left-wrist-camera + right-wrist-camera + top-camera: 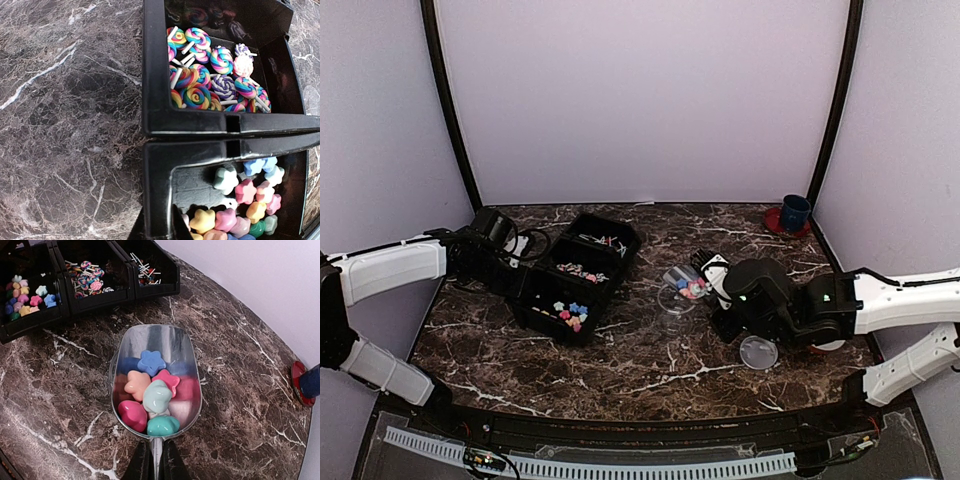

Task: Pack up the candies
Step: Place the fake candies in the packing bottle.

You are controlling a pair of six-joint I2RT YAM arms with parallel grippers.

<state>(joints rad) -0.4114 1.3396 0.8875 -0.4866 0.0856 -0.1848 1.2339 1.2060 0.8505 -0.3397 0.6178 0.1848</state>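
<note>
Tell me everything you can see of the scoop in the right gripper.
The scoop is a shiny, silvery trough with a rounded open front and a thin handle, on which the right gripper is shut. It points toward the black tray, roughly level, over the marble table. Its rear half holds star-shaped candies: blue, peach, pink, mint, magenta, teal. It does not touch the table.

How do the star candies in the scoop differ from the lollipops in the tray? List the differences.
Star candies are plain pastel stars; lollipops are rainbow swirls with white sticks. Stars lie in the scoop; lollipops fill a tray compartment. Both are small, multicoloured sweets.
</note>
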